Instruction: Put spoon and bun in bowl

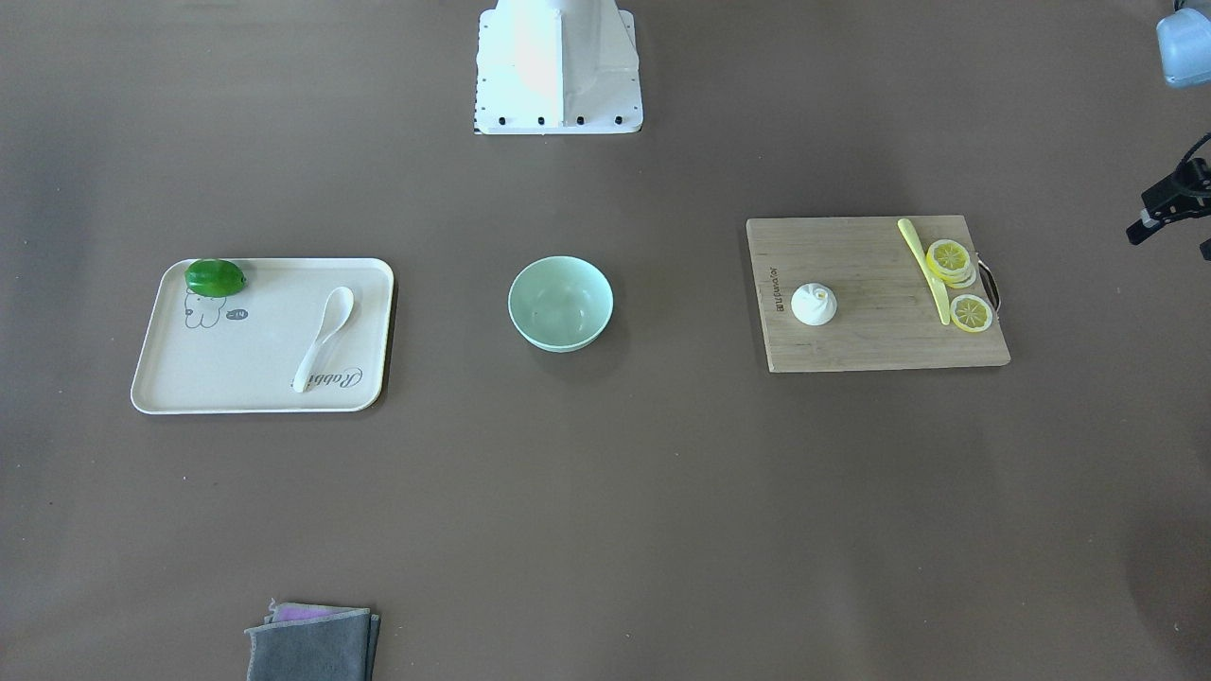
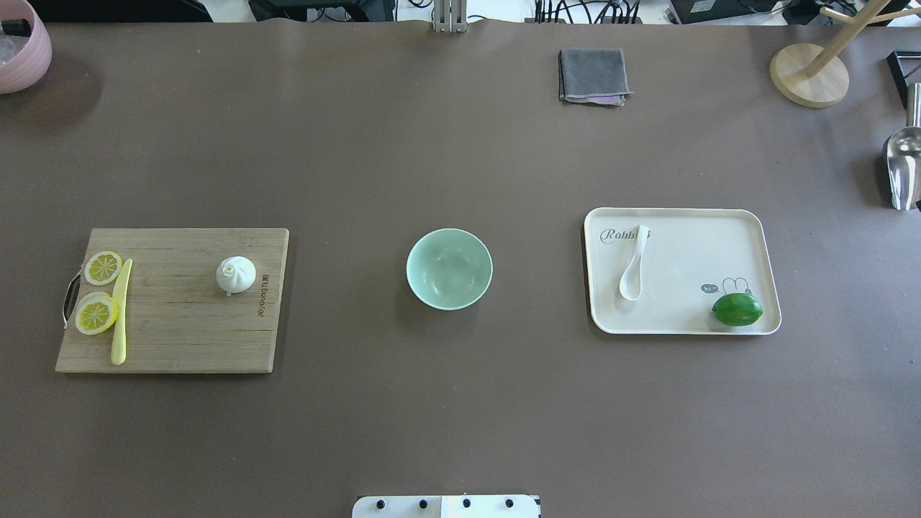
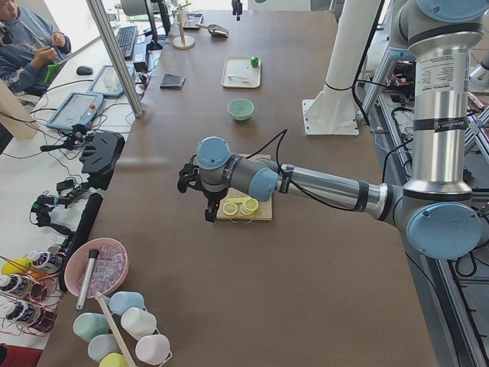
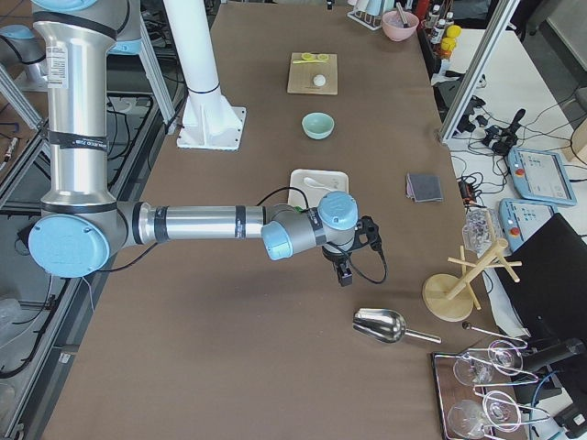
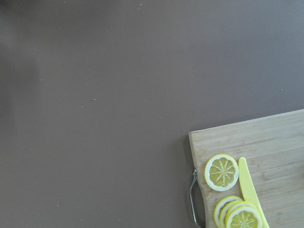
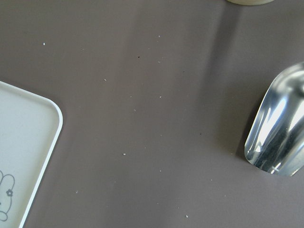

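Note:
The pale mint-green bowl (image 2: 450, 268) stands empty at the table's middle, also in the front view (image 1: 560, 303). The white spoon (image 2: 633, 262) lies on the cream tray (image 2: 748, 230) to the right. The white pleated bun (image 2: 236, 275) sits on the wooden cutting board (image 2: 180, 338) to the left. My left gripper (image 3: 208, 214) hovers over the board's outer end, beyond the lemon slices; it is open. My right gripper (image 4: 344, 275) hovers past the tray's outer end, near the metal scoop; I cannot tell whether it is open or shut.
Lemon slices (image 2: 97, 313) and a pale-yellow knife (image 2: 119, 316) lie on the board's left end. A green lime (image 2: 737, 309) sits on the tray. A folded grey cloth (image 2: 592, 75), a metal scoop (image 2: 903, 169), a wooden stand (image 2: 809, 72) and a pink bowl (image 2: 21, 50) ring the table.

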Available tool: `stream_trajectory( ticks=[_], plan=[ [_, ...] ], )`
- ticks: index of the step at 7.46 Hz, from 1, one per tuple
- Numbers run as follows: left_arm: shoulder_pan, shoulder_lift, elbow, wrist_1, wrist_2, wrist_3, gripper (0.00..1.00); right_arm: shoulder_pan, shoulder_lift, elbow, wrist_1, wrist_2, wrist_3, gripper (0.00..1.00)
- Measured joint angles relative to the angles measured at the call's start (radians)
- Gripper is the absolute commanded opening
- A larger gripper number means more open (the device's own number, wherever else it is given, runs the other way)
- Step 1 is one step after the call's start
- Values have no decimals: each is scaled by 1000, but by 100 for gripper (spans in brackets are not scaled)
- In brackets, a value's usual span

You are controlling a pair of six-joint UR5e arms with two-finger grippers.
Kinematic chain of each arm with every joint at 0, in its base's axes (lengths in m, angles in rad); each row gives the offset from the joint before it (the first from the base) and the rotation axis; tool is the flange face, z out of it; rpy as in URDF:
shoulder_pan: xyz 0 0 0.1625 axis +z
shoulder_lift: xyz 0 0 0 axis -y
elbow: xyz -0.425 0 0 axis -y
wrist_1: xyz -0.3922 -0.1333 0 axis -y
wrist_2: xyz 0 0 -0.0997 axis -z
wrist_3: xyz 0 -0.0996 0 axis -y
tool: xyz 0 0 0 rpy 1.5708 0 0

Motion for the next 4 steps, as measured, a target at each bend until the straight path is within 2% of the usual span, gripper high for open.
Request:
stream_trajectory(
  ticks=[2,4],
  plan=[
    [100,-34,-1,-73,58,-159,98,-59,24,8,11,-6,128,99],
    [170,-83,-1,-85,68,-277,98,-185,75,16,89,-37,390,98]
  ],
)
